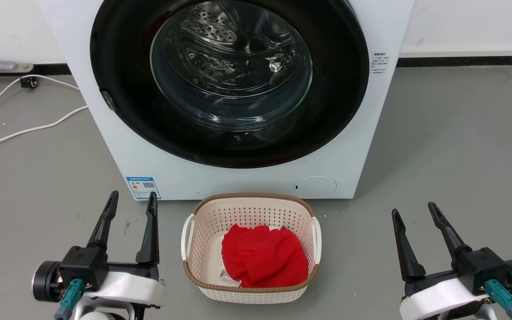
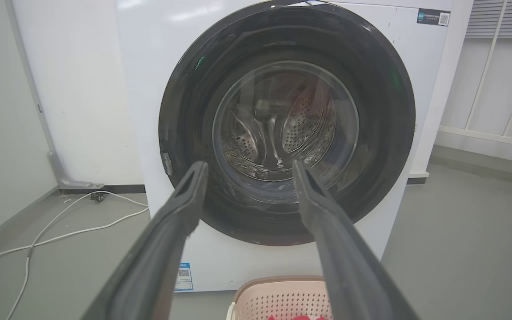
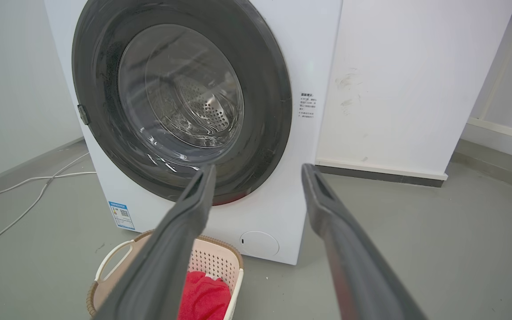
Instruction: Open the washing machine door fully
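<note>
Head view: washing machine door (image 1: 118, 66) flush, basket (image 1: 250, 198) just before it.

Washing machine door (image 1: 118, 66): top cut off by the head view's upper edge
Blue sticker (image 1: 143, 187): print too small to read
Basket (image 1: 247, 213) floor: mostly hidden under red cloth (image 1: 262, 260)

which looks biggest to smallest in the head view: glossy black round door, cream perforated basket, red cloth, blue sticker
glossy black round door
cream perforated basket
red cloth
blue sticker
The basket sits nearer the camera; order holds anyway.
</note>
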